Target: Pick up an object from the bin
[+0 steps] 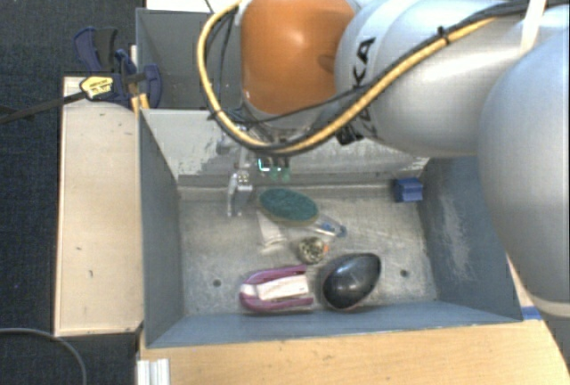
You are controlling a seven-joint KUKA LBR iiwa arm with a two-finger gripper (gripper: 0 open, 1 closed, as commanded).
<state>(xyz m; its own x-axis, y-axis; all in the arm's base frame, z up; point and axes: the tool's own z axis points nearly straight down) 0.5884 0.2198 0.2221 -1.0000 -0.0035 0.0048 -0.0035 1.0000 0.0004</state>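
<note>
1. Currently, the end effector [248, 194] stands low near the back wall of the grey metal bin [160, 223], left of centre; whether it is open or closed cannot be determined.
2. A teal oval scouring pad [288, 205] lies just beside it, to the right.
3. A crumpled clear plastic wrapper [307, 241], a dark grey egg-shaped object [352, 279] and a purple-and-white packet [278, 290] cluster toward the front edge.
4. A small blue block [408, 189] sits at the back wall, right.
5. Bare floor runs along the left wall and the right side.

1. Grey metal bin [198, 272]: plain grey, floor scuffed paler.
2. Oval fibrous pad [288, 205]: teal-green.
3. Small plastic block [408, 190]: blue.
4. Glossy egg-shaped object [351, 279]: black.
5. Flat oblong packet [279, 290]: purple, white label.
6. Rounded wrist cover [294, 45]: orange.
</note>
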